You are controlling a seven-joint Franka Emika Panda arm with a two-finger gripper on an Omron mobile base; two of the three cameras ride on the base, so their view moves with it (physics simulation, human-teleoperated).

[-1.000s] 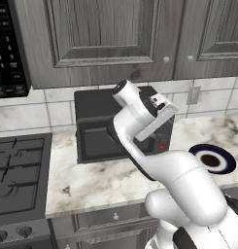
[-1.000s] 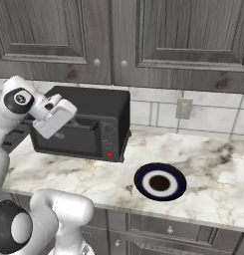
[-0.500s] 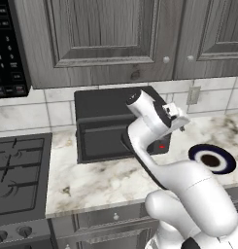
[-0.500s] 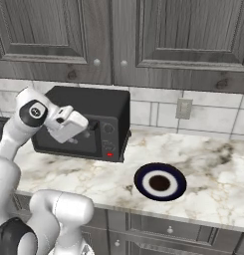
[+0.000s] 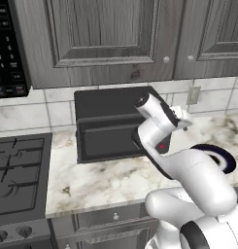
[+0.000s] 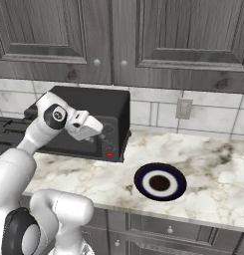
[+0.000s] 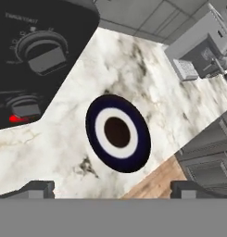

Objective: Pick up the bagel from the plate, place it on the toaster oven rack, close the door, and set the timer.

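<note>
Pincer [image 7: 112, 187]: jaws stand wide, fingertips [image 7: 37, 189] at the far left and far right of the hand view's bottom edge, nothing between them, touching nothing. It hangs in the air in front of the toaster oven's [image 6: 88, 122] right end, above the marble worktop [image 6: 208, 169], pointed toward the plate [image 6: 160, 182].

Plate: round, dark navy rim, white ring, dark brown centre. Lies flat on the worktop to the right of the toaster oven, apart from it. Whether the brown centre is the bagel or part of the plate, I cannot tell.

Toaster oven: black, against the tiled wall under the grey wall cabinets [image 5: 106, 39]. Door [image 5: 108, 138] appears shut in the left base view. Red light [image 6: 109, 155] low on the control strip.

View differences:
- Left base view: stove top [image 5: 18, 175] left of the oven, a black microwave panel [image 5: 6, 48] at upper left; the arm covers most of the oven's control strip and part of the plate [image 5: 222, 158].
- Right base view: the plate whole, and a wall outlet [image 6: 183, 108] right of the oven.
- Hand view: close on the oven's two grey knobs [image 7: 43, 51], upper large, lower small beside the red light, plus wood floor [image 7: 152, 183] beyond the worktop edge.
</note>
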